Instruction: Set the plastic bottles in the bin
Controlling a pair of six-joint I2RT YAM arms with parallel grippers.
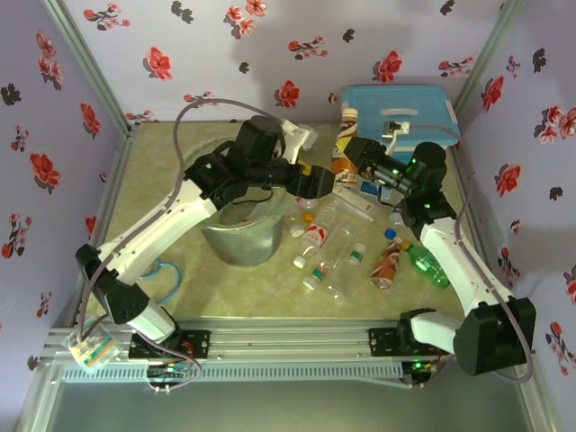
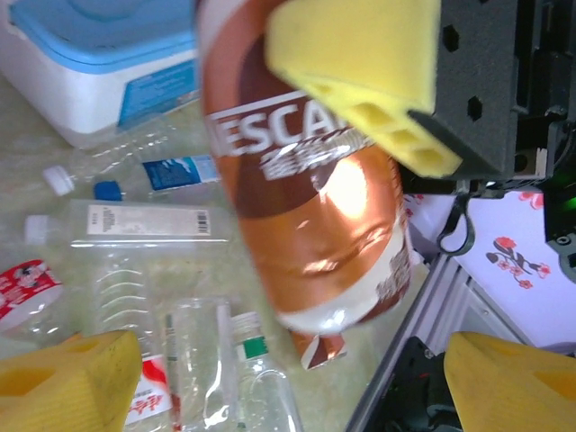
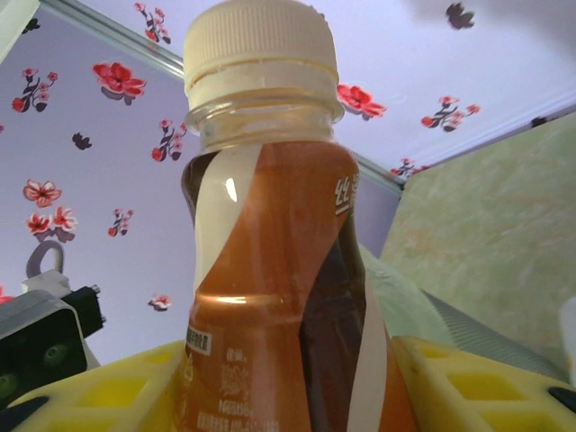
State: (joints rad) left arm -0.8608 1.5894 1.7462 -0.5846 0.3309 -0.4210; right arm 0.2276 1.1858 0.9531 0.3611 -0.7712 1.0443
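My right gripper [image 1: 353, 151] is shut on a brown Nescafe plastic bottle [image 1: 344, 144] with a cream cap [image 3: 261, 49], held up in front of the white box. Its yellow pads [image 3: 117, 391] press both sides of the bottle [image 3: 270, 297]. My left gripper [image 1: 322, 183] reaches over the bin [image 1: 238, 243] towards that bottle [image 2: 306, 207]. It is open, and its yellow fingertips [image 2: 67, 382] stand wide apart and clear of the bottle's base. Several more plastic bottles lie on the table: a red-labelled one [image 1: 315, 236], a green one [image 1: 425, 265] and clear ones [image 2: 144, 220].
The white box with a light-blue lid [image 1: 400, 108] stands at the back right, close behind the held bottle. Flowered walls close in the table on three sides. The aluminium rail [image 1: 297, 337] runs along the near edge. The bin has no bag in it.
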